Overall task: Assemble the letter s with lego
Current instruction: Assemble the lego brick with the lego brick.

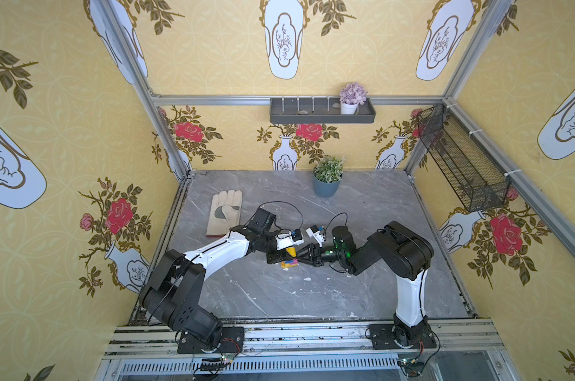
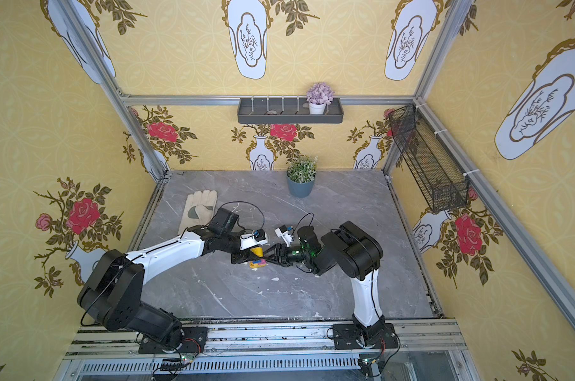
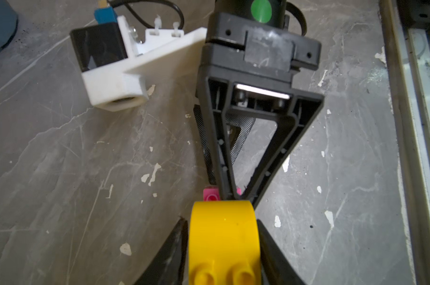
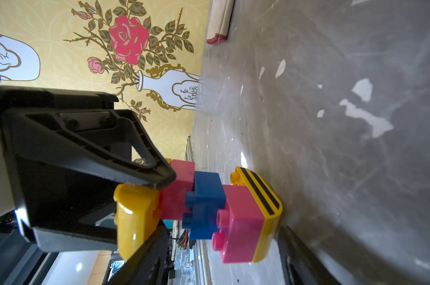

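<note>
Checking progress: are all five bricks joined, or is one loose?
Joined: right wrist view shows yellow, pink, blue, pink, yellow bricks in one chain.

Both top views look steeply down on the lego S (image 1: 289,263) from far above; the wrist cameras face it closely from opposite sides.

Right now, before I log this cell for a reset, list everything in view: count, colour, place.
studded plastic lego bricks: five joined, two yellow, two pink, one blue, mid-table between grippers
leather work glove: one, cream, table's far left
potted plant: one, green in blue pot, table's back edge
potted flower: one, purple in white pot, on shelf
rimmed wall shelf: one, grey, back wall
wire mesh basket: one, black, right wall
marble-look tabletop: one, grey, cell floor
left gripper: one, black, fingers flanking top yellow brick
right gripper: one, black, jaws spread around the lego bricks
</note>
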Action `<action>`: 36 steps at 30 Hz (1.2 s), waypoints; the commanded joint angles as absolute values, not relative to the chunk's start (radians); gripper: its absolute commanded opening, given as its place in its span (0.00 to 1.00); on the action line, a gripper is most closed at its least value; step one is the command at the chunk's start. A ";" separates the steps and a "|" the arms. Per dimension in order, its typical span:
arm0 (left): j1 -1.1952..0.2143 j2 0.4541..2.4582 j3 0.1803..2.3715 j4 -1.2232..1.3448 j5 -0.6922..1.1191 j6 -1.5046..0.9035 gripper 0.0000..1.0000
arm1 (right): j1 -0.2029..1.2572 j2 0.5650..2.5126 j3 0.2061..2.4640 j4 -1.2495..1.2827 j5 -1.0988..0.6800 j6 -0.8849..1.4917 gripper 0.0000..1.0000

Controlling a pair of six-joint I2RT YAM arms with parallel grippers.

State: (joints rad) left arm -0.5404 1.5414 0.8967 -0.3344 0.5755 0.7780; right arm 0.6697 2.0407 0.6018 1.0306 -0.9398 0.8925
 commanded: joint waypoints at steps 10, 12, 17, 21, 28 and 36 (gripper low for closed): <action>-0.539 1.542 0.907 -0.341 0.598 0.774 0.46 | 0.657 2.085 0.564 0.558 -0.688 0.764 0.80; -0.540 1.545 0.910 -0.341 0.601 0.775 0.46 | 0.651 2.080 0.557 0.558 -0.687 0.762 0.81; -0.539 1.552 0.914 -0.342 0.606 0.774 0.47 | 0.646 2.077 0.545 0.559 -0.681 0.759 0.83; -0.540 1.552 0.914 -0.344 0.607 0.776 0.47 | 0.643 2.081 0.543 0.565 -0.683 0.762 0.83; -0.540 1.548 0.933 -0.344 0.622 0.769 0.48 | 0.637 2.085 0.529 0.575 -0.678 0.767 0.83; -0.542 1.541 0.969 -0.335 0.664 0.749 0.56 | 0.601 2.039 0.505 0.558 -0.669 0.757 0.88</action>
